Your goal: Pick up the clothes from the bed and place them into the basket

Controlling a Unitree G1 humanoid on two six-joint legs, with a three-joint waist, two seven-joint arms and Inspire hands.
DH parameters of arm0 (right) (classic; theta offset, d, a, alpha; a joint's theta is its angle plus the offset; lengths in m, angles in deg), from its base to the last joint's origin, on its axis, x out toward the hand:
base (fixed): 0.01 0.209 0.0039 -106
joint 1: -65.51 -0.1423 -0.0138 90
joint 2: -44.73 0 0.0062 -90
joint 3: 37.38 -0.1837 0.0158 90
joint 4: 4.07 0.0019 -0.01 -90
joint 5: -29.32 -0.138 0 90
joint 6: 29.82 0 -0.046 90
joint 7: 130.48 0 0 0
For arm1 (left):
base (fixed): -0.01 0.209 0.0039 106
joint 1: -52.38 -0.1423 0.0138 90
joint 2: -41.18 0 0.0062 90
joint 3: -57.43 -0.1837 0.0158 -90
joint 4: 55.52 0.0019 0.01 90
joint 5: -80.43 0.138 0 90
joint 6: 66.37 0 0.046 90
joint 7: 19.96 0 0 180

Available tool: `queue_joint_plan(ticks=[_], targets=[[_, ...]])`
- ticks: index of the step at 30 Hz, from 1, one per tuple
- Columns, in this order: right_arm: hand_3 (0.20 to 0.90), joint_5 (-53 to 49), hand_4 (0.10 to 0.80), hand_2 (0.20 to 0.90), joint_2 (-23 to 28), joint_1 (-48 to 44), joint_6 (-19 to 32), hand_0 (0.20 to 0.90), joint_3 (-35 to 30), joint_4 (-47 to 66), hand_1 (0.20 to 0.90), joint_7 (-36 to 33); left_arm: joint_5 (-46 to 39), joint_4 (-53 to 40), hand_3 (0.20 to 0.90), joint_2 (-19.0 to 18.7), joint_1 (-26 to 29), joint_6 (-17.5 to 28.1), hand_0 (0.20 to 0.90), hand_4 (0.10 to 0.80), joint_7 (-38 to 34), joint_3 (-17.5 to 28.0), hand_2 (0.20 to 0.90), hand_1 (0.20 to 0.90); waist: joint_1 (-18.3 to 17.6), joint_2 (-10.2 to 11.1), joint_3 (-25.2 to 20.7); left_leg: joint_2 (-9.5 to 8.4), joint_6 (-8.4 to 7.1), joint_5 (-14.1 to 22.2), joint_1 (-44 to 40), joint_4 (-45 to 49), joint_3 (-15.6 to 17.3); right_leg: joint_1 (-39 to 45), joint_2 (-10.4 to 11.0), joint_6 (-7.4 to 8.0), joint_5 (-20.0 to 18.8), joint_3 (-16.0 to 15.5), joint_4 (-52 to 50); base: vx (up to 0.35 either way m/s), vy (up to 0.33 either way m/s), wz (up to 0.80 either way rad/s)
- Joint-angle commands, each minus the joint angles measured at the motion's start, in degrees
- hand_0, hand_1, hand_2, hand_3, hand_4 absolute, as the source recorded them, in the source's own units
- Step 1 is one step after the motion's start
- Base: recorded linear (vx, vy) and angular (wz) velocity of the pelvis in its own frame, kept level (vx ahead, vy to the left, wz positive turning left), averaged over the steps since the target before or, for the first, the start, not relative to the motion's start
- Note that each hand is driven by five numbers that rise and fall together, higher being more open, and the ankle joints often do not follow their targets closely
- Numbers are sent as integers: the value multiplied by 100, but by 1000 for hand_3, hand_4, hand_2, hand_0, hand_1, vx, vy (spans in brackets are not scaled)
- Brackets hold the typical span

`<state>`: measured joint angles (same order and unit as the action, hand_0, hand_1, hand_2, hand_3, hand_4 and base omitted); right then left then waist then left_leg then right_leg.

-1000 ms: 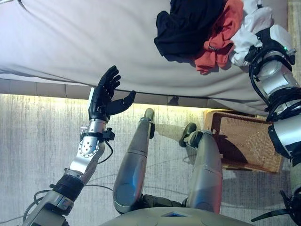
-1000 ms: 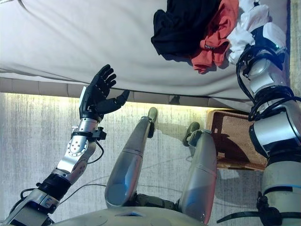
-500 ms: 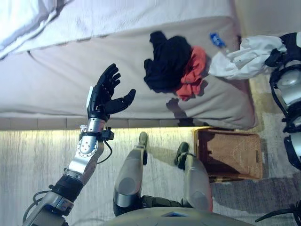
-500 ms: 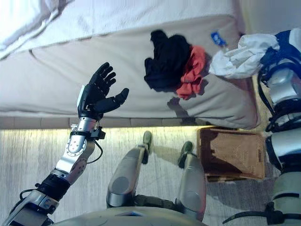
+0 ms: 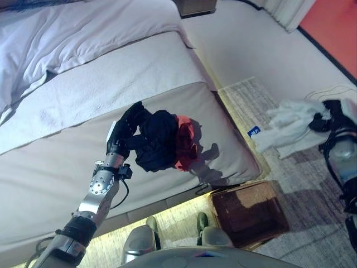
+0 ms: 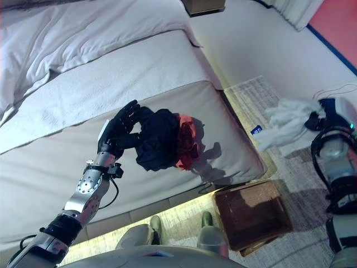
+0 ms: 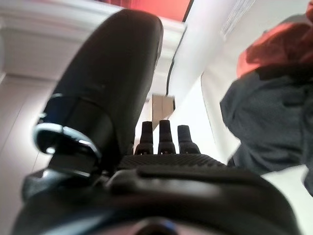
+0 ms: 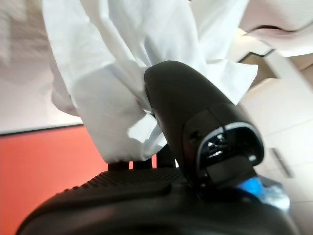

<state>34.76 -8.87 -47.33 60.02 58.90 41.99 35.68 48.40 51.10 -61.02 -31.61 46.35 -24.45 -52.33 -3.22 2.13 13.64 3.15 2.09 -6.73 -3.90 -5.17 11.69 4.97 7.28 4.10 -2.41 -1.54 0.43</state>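
The white garment [image 5: 287, 124] hung pinched in your right hand [image 5: 333, 111] at right, ready for the basket [image 5: 248, 212]; your left hand [image 6: 120, 131] was spread.

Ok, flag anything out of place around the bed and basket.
The white garment hangs from the right hand out over the floor, well off from the basket. The black and red clothes lie heaped on the bed.

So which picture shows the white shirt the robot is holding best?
The right wrist view: the white shirt fills it, pinched in the right hand. Both eye views show it small, dangling at the far right. The left wrist view misses it.
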Motion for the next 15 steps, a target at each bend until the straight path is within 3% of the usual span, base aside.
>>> queue_joint_plan(ticks=[1, 7, 15], targets=[[200, -129, 100, 300, 365, 150, 216, 300, -389, 760, 300, -394, 248, 208, 900, 209, 378, 568, 900, 800, 132, 115, 900, 900, -340, 143, -566, 93, -313, 1101, -298, 237, 157, -573, -257, 221, -55, 157, 11, 5, 8, -40], [200, 37, 100, 300, 81, 1149, 390, 300, -896, 1149, 300, -163, 463, 413, 900, 390, 396, 558, 900, 800, 144, 152, 900, 900, -646, 156, -640, 131, -307, 1221, -398, 352, 412, -548, -349, 213, -44, 422, 51, 14, -5, -26], [200, 74, 100, 300, -300, 1529, 311, 300, -853, 1048, 300, 161, 624, 633, 900, 596, 437, 535, 900, 800, 175, 175, 900, 900, -887, 101, -636, 182, -321, 1382, -535, 523, 695, -522, -409, 213, -28, 584, 43, 28, -17, -28]])
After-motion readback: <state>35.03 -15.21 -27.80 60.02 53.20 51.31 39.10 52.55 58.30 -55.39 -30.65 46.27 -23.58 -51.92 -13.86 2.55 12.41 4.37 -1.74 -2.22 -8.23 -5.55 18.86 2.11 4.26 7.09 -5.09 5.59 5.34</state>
